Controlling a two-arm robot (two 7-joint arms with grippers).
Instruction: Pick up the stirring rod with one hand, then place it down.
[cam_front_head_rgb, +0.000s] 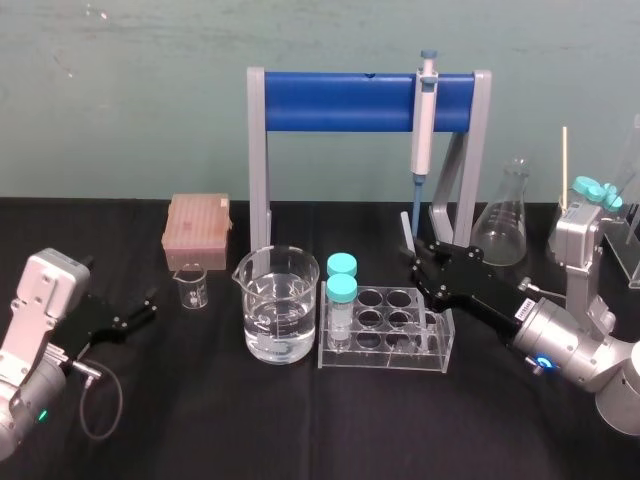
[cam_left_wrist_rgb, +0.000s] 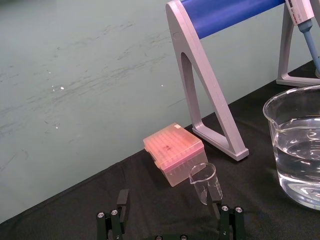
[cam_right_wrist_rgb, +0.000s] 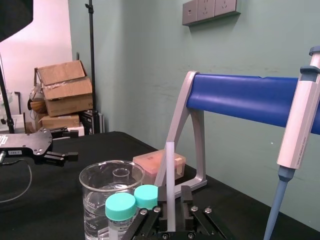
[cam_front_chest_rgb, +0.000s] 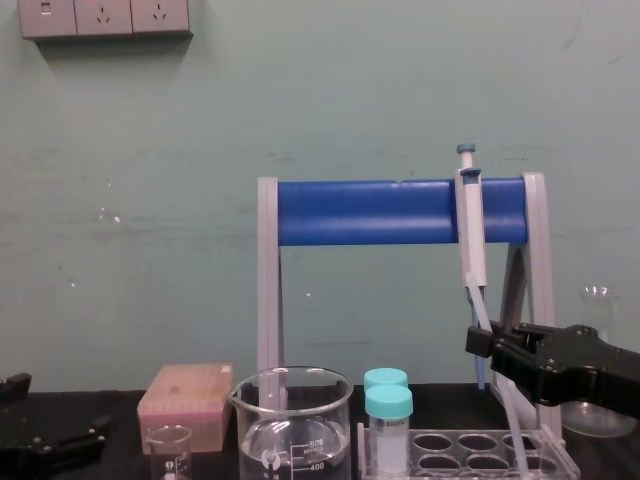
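Now right hand (cam_front_head_rgb: 418, 263) by rack (cam_front_head_rgb: 441, 346), jaws opening to release stirring rod (cam_front_head_rgb: 406, 231); left hand (cam_front_head_rgb: 147, 307) idle, jaws wide

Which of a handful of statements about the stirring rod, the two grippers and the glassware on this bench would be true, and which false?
1. The right gripper is letting go of the stirring rod. True.
2. The pipette lies flat on the table. False: it hangs on the blue rack.
3. The large beaker holds clear liquid. True.
4. The left gripper holds the small beaker. False: it is open and holds nothing, low at the table's left, apart from that beaker.
5. The tube rack holds four capped tubes. False: it holds two teal-capped tubes; its other holes are empty.
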